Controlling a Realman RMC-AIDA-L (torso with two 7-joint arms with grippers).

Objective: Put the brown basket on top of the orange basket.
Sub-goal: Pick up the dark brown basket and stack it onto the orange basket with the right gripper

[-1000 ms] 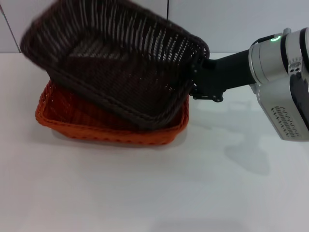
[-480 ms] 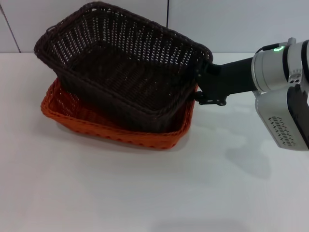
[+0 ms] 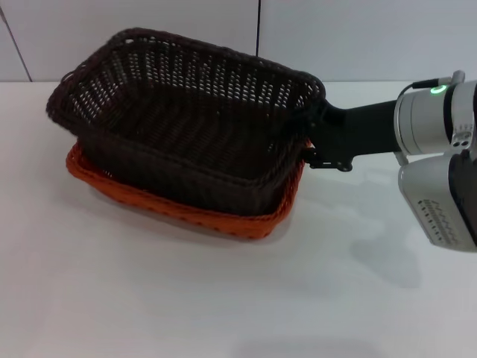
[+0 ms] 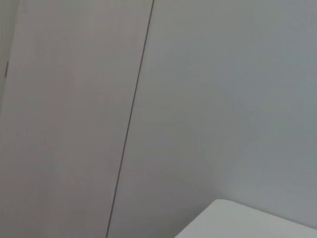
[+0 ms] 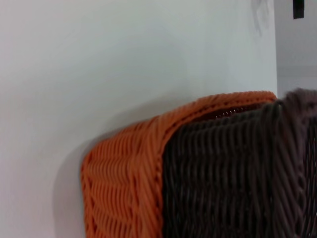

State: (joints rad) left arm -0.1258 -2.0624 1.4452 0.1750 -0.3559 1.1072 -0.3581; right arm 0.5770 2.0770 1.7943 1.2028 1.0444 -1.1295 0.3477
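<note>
The brown basket (image 3: 186,123) sits nested down inside the orange basket (image 3: 179,212), though not squarely: its end farthest from the right gripper (image 3: 311,134) rides a touch higher and overhangs the orange rim, while the end nearest the gripper has sunk lower into it. The right gripper is at that near short end of the brown basket, its dark fingers loosening around the braided rim, the arm reaching in from the side across the white table (image 3: 223,298). In the right wrist view the brown weave (image 5: 233,173) lies tight against the inside of the orange wall (image 5: 124,183), with the orange corner curling just around it. From where I stand, the worry is the letting go: if the fingers snag in the openwork as they part, or the arm pulls back before they are clear, I'd expect the brown basket to drag sideways and take the light orange one with it across the smooth tabletop. The tilt is the other risk; released while uneven, the brown basket could settle crooked or rock up on the orange rim instead of seating flat. The left gripper is nowhere to be seen; its wrist camera looks only at a blank wall and a corner of the table.
</note>
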